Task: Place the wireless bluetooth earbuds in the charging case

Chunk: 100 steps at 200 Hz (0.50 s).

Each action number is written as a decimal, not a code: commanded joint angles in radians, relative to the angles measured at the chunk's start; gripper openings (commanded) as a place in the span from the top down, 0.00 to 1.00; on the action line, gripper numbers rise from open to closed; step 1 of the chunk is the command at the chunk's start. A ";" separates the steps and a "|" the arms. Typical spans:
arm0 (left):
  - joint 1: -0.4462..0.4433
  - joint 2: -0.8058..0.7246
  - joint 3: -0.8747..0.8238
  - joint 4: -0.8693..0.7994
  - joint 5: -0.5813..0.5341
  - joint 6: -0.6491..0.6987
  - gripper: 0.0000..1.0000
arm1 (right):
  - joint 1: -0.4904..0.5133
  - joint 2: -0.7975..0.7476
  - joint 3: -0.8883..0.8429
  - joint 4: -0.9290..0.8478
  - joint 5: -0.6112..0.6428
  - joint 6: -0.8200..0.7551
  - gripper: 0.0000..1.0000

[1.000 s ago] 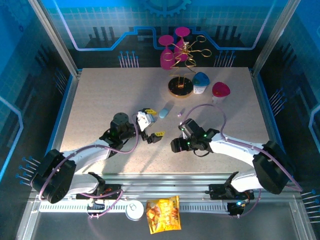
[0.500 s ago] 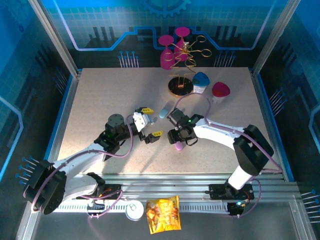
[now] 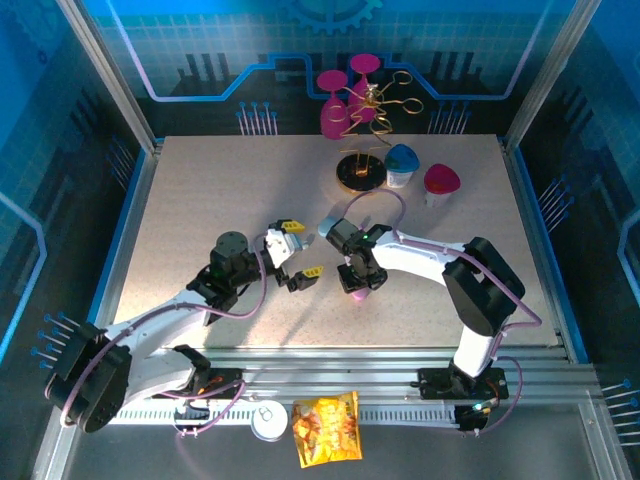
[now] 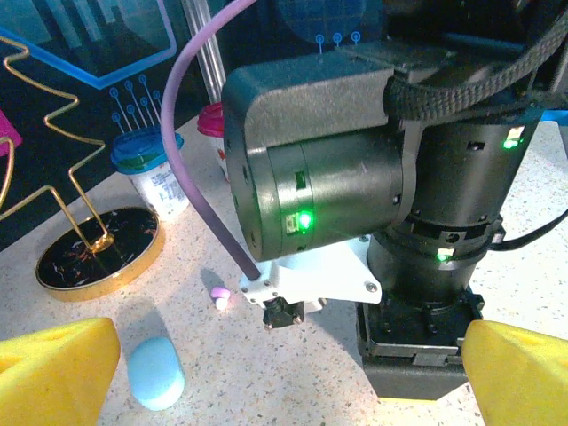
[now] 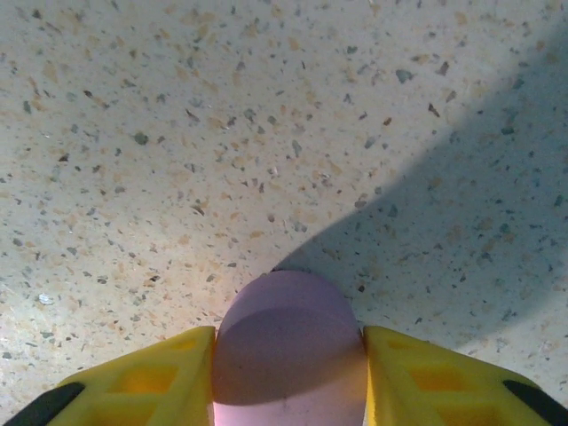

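Observation:
My right gripper (image 3: 357,285) points down at the table and is shut on a lilac pill-shaped charging case (image 3: 358,294). In the right wrist view the lilac case (image 5: 288,342) sits tight between both yellow fingers (image 5: 151,382), its end resting on the speckled table. My left gripper (image 3: 300,248) stands open just left of it, its jaws wide apart around nothing. A pale blue case (image 4: 155,373) lies flat on the table to the left. One tiny lilac earbud (image 4: 220,295) lies beyond it, close to the right arm's wrist (image 4: 355,177).
A gold wire stand on a black round base (image 3: 361,172) holds pink glasses at the back. Beside it stand a blue-lidded cup (image 3: 402,165) and a pink-lidded cup (image 3: 441,182). A snack bag (image 3: 326,428) and a tin (image 3: 268,421) lie off the table's near edge.
The right arm has turned its wrist and lowered slightly over the table's middle, its gripper staying near the same spot with the lilac case now showing beneath it. The left gripper shifted slightly.

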 commanded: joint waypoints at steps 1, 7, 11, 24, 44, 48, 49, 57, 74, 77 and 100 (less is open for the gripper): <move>-0.007 0.017 0.001 0.021 0.003 0.019 0.01 | 0.004 0.017 0.020 -0.047 -0.015 -0.003 0.61; -0.008 0.015 -0.002 0.023 0.003 0.019 0.01 | 0.003 0.016 0.020 -0.051 -0.014 -0.003 0.60; -0.008 0.013 -0.004 0.023 0.002 0.019 0.01 | 0.003 0.013 0.021 -0.053 -0.014 -0.003 0.59; -0.008 0.009 -0.007 0.021 -0.001 0.019 0.01 | 0.000 0.008 0.022 -0.059 -0.015 -0.002 0.51; -0.007 0.008 -0.007 0.021 -0.006 0.022 0.01 | -0.005 0.007 0.020 -0.050 -0.037 -0.001 0.50; -0.008 0.010 -0.006 0.021 -0.006 0.025 0.01 | -0.005 0.009 0.020 -0.047 -0.042 -0.002 0.51; -0.007 0.011 -0.006 0.020 -0.006 0.025 0.01 | -0.005 0.009 0.020 -0.047 -0.043 -0.003 0.52; -0.008 0.017 -0.003 0.022 -0.007 0.029 0.01 | -0.007 0.018 0.024 -0.046 -0.053 -0.003 0.54; -0.007 0.028 0.004 0.029 -0.006 0.030 0.01 | -0.008 0.030 0.032 -0.050 -0.051 -0.004 0.58; -0.008 0.030 0.005 0.030 -0.006 0.030 0.01 | -0.008 0.031 0.033 -0.051 -0.052 -0.005 0.59; -0.007 0.043 0.005 0.039 0.000 0.026 0.01 | -0.010 0.008 0.034 -0.048 -0.047 -0.006 0.62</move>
